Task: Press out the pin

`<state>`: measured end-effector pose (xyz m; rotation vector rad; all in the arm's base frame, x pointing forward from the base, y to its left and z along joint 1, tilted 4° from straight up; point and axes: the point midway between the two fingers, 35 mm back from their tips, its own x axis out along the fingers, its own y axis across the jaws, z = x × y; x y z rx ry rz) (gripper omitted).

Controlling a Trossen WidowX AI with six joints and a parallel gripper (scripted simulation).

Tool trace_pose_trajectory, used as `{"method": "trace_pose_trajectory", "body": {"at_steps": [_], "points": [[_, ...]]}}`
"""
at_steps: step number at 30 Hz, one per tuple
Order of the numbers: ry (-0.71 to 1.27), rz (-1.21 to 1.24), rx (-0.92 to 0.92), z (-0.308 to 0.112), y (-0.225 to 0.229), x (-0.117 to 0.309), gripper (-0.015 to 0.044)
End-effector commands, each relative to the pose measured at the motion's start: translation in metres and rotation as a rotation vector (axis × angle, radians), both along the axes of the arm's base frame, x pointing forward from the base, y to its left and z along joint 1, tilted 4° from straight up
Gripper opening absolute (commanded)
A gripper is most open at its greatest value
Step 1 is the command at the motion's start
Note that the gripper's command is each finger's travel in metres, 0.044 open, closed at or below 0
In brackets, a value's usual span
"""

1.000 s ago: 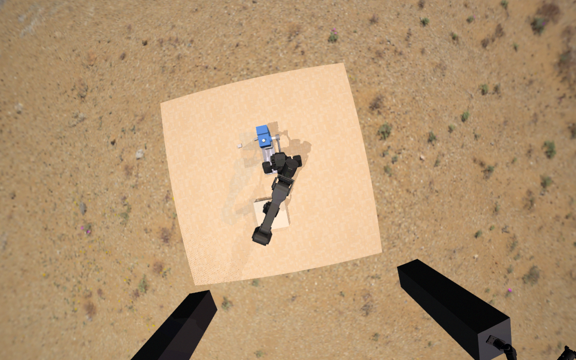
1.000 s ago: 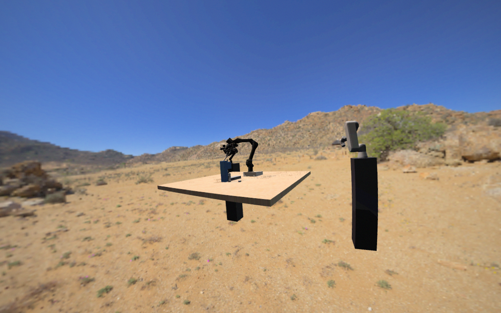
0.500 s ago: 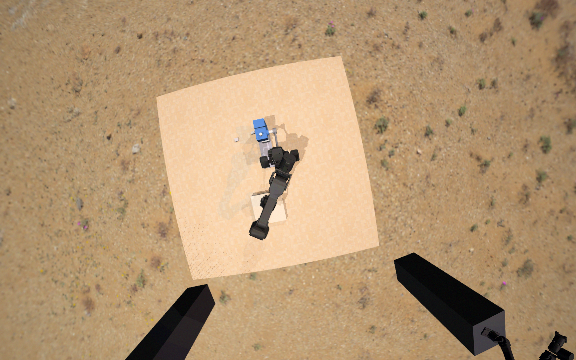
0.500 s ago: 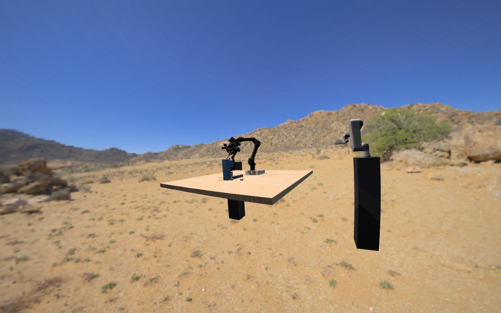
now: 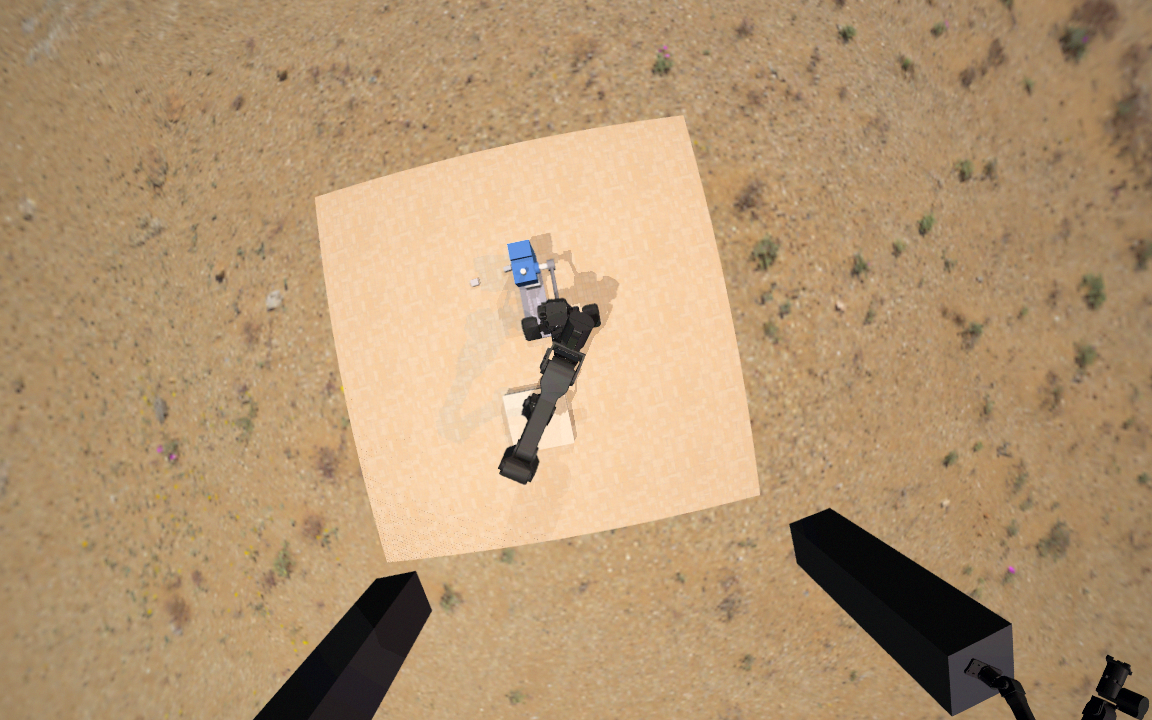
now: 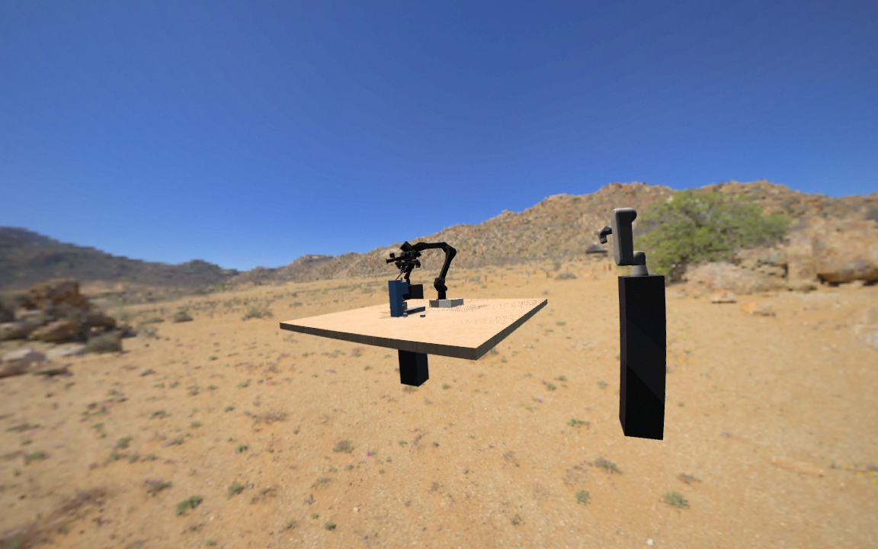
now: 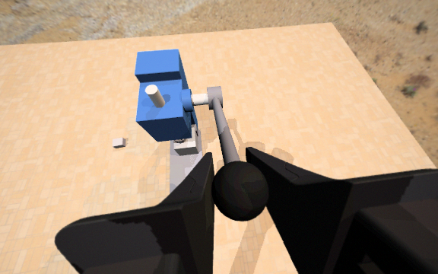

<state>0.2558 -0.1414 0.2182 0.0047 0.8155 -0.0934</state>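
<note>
The black parallel-jaw gripper [image 7: 229,154] is clamped on the round black knob [image 7: 240,191] of the grey rod-shaped lever [image 7: 224,133]. The lever joins the side of the blue block-shaped press [image 5: 521,262] [image 6: 397,298] [image 7: 160,100], which stands inward from the table's edges. The pale rectangular block [image 7: 186,147] sits on the grey flat press bed [image 7: 179,167], partly beneath the press head; pin alignment cannot be determined. A small pale cube [image 5: 474,282] [image 7: 119,142] lies apart, on the wooden square table [image 5: 652,358] [image 6: 360,326] [image 7: 299,76].

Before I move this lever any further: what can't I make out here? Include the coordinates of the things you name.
- Pin: wrist view, hidden under the blue press head [image 5: 524,271] [image 7: 160,108].
- Cup: not identifiable in any view.
- Block [image 7: 186,148]: wrist view, its rear is hidden by the head.
- Lever knob [image 7: 240,191]: top view, covered by the arm.
</note>
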Motion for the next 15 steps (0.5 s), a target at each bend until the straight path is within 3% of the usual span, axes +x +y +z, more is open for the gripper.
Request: {"method": "trace_pose_trajectory", "body": {"at_steps": [1, 15], "points": [[0.028, -0.008, 0.010, -0.0099, 0.0002, -0.0067, 0.0000], [0.028, -0.008, 0.010, -0.0153, 0.0004, -0.0100, 0.0000]]}}
